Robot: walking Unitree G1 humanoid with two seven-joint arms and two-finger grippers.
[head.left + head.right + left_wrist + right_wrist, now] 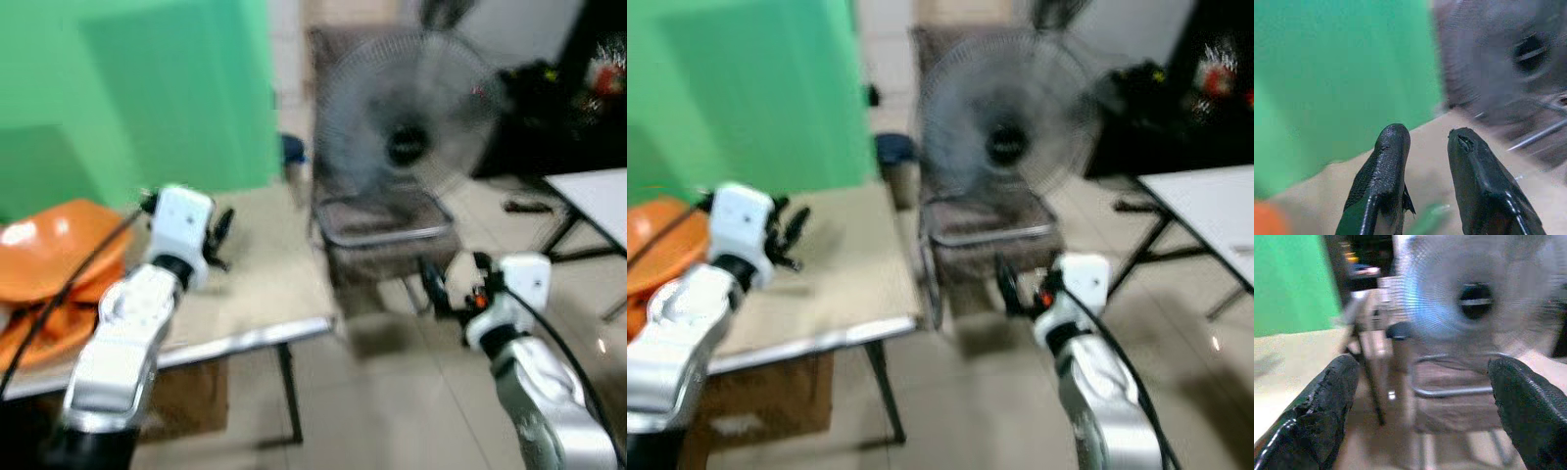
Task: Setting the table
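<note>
Ahead, pedestal fan point(407, 137) over a metal-framed chair point(377, 230), beside the table point(265, 284). Orange bowls point(49, 259) well left of left gripper point(1425, 147), narrowly parted, empty. Right gripper point(1420, 396) spread wide, empty.

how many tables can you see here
2: a beige table on the robot's left, under the left hand, and a white table at the far right, partly cut off. Others may be hidden.
</note>
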